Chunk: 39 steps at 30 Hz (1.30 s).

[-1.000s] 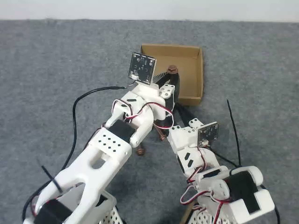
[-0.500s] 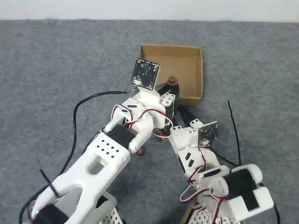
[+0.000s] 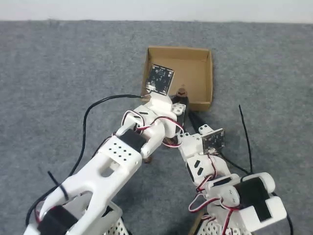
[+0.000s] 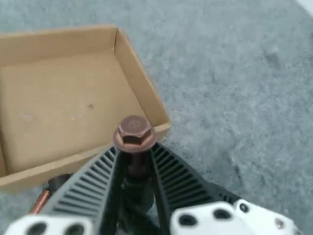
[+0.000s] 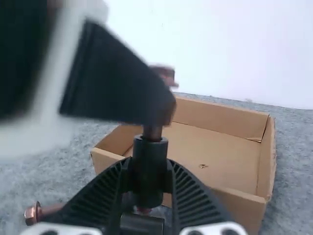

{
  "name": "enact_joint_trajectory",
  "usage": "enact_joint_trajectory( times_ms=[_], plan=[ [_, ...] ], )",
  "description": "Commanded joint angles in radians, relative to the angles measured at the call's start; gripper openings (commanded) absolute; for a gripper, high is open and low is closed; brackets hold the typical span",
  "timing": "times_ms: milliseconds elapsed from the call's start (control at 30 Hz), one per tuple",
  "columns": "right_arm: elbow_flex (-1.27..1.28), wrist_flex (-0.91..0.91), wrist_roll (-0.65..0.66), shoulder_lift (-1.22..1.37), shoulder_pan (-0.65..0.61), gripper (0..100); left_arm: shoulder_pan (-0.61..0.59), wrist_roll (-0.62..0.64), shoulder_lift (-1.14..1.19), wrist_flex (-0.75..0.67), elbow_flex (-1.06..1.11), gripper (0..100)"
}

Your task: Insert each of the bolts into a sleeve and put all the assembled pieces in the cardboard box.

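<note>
My left gripper (image 4: 134,151) is shut on a copper bolt (image 4: 134,132), held head up just outside the near wall of the cardboard box (image 4: 73,107). In the high view the bolt (image 3: 182,91) shows at the box's (image 3: 204,63) front edge. My right gripper (image 5: 146,171) is shut on an upright black sleeve (image 5: 149,159) directly under it. The bolt's shank (image 5: 153,132) meets the top of the sleeve, and one black finger (image 5: 117,90) of the left gripper hangs over it. The box holds nothing that I can see.
A loose copper bolt (image 5: 36,213) lies on the grey carpet beside the grippers, and its tip (image 4: 41,200) also appears near the box wall. Another bolt (image 3: 146,159) peeks out under the left arm. Cables (image 3: 244,137) trail across the carpet at the right.
The left arm has carried the bolt back from over the box toward the right gripper and lowered it onto the sleeve. The right arm has barely moved.
</note>
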Motion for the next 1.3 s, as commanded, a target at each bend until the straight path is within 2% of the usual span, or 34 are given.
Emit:
enact_joint_trajectory(
  times_ms=[0, 167, 367, 667, 933, 1033, 1267],
  plan=[
    [0.023, -0.010, 0.023, -0.030, 0.045, 0.6, 0.000, -0.015, -0.012, -0.003, -0.021, 1],
    [0.023, -0.013, 0.023, -0.031, 0.061, 0.6, 0.005, -0.015, -0.017, 0.003, -0.013, 3],
    [0.023, -0.012, 0.020, -0.031, 0.061, 0.6, 0.006, -0.012, -0.017, 0.003, 0.024, 20],
    [0.023, -0.012, 0.018, -0.031, 0.059, 0.6, 0.006, -0.014, -0.034, 0.003, 0.019, 20],
    [0.023, -0.010, 0.017, -0.031, 0.062, 0.6, -0.008, -0.014, -0.345, 0.106, 0.058, 19],
    [0.023, -0.010, 0.017, -0.031, 0.062, 0.6, -0.080, -0.014, -0.434, 0.120, 0.081, 19],
    [0.023, -0.008, 0.018, -0.030, 0.064, 0.6, -0.391, -0.011, -0.414, 0.124, 0.093, 19]
  ],
)
